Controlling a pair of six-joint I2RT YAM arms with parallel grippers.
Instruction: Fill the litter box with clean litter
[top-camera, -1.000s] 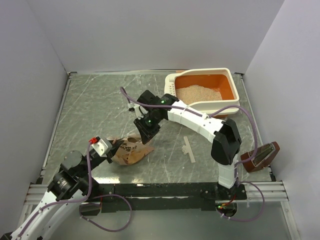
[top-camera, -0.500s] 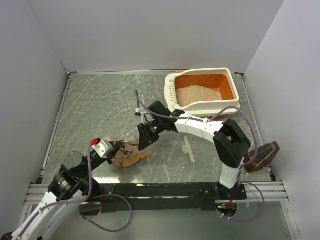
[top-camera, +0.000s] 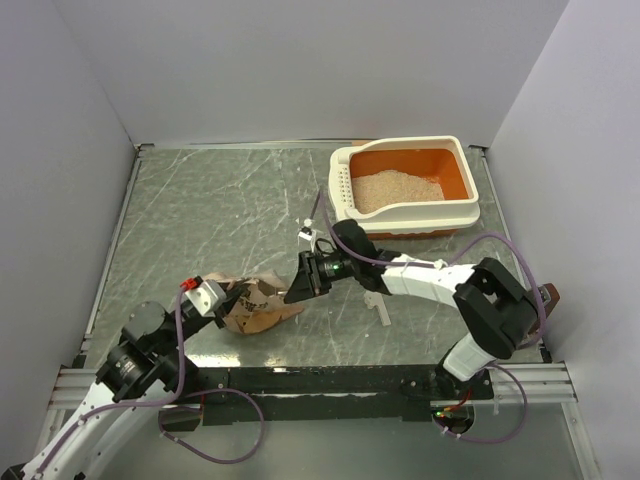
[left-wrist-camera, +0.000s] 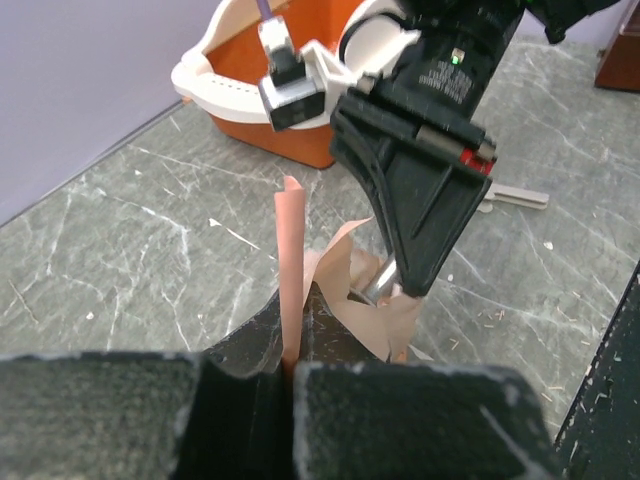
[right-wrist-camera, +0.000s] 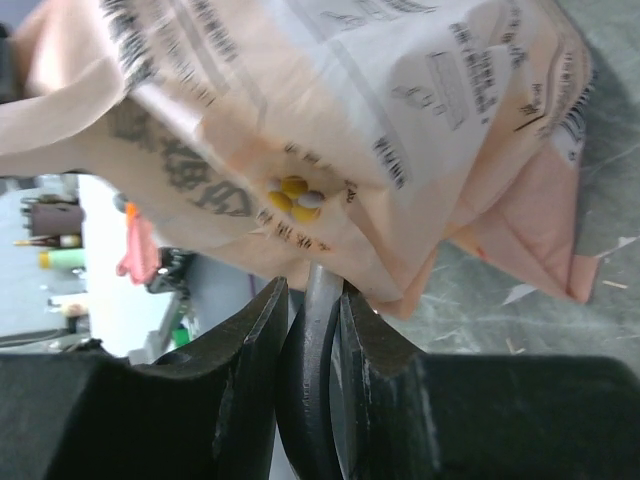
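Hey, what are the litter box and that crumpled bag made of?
The litter box looks like moulded plastic: smooth, faintly glossy cream rim, orange basin. The bag looks like thin matte paper, tan with print: it creases and crumples sharply.

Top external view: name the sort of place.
Probably a robot test cell: plain white walls box in a grey marbled table, with the left arm and right arm bolted to a metal rail.

creased paper bag (top-camera: 258, 308), glossy plastic litter box (top-camera: 412, 208)
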